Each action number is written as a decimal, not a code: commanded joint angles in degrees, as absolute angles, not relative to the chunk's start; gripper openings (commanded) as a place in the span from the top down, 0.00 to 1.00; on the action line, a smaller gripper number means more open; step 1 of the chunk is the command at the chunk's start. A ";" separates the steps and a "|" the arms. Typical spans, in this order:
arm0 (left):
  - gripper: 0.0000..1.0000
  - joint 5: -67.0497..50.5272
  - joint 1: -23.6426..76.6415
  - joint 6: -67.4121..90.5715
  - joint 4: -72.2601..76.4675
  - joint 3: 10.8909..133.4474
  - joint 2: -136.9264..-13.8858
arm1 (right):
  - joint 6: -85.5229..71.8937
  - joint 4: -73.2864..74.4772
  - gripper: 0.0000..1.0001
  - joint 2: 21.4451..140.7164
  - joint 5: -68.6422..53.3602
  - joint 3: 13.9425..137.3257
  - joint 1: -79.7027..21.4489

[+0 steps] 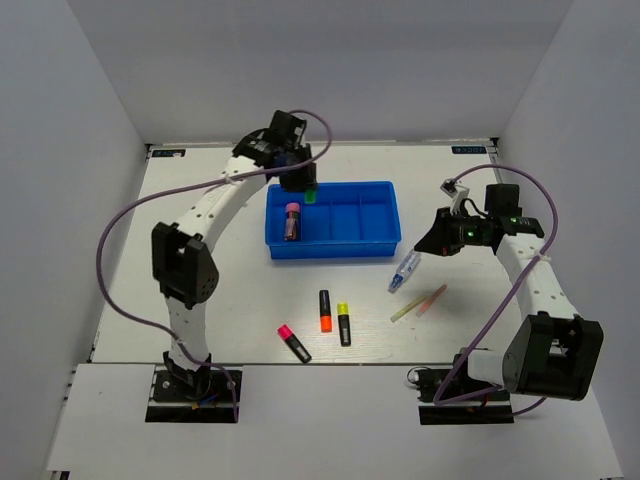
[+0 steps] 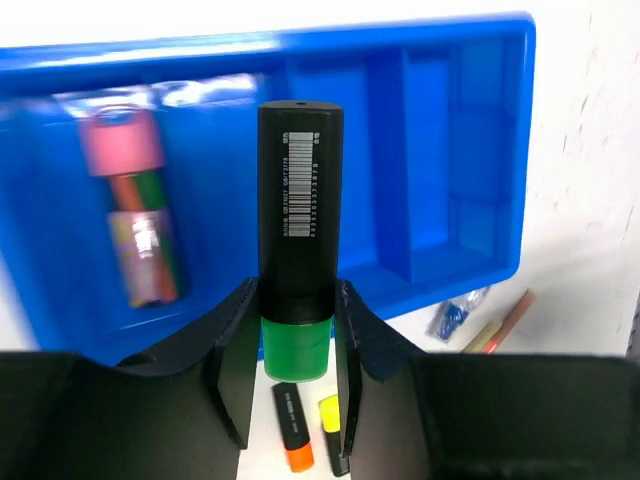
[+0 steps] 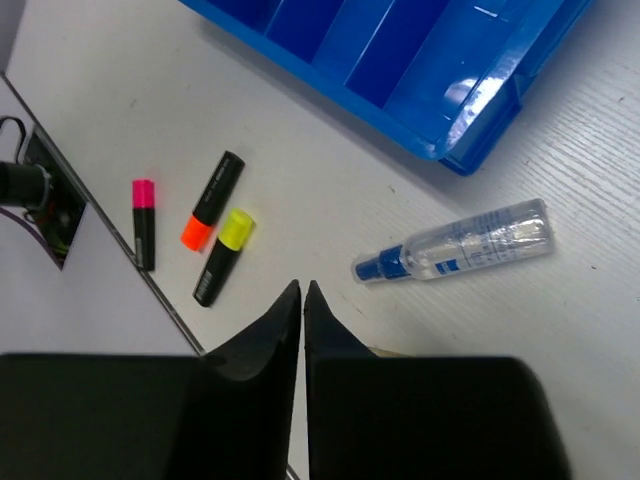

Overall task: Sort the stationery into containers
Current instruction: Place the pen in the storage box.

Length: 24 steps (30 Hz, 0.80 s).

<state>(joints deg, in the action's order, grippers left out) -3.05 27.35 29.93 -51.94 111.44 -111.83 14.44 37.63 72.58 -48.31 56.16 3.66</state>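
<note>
Green-capped highlighter hung above the blue tray, clamped in the left tool; a pink-capped marker lay inside it. The right tool, closed on nothing, hovered right of the tray.

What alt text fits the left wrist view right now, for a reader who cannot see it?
The left gripper grips a black green-capped highlighter, cap away from the camera, with the blue tray behind it. A pink-capped marker lies in the tray's leftmost compartment; an orange-capped highlighter and a yellow-capped highlighter lie on the table.
</note>
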 commanded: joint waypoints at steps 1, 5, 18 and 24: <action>1.00 -5.36 28.82 27.77 -56.52 115.65 -116.62 | 13.36 38.49 1.00 71.89 -47.56 58.54 3.52; 1.00 -6.33 30.67 27.95 -55.11 114.61 -119.09 | 13.27 38.24 0.86 71.46 -46.94 58.71 3.69; 0.57 -4.39 32.52 25.75 -53.79 108.37 -119.97 | 13.62 38.15 0.10 70.05 -50.78 58.10 3.60; 0.37 -4.66 32.87 25.84 -53.96 109.77 -119.71 | 13.18 40.68 0.71 74.16 -59.42 59.93 2.29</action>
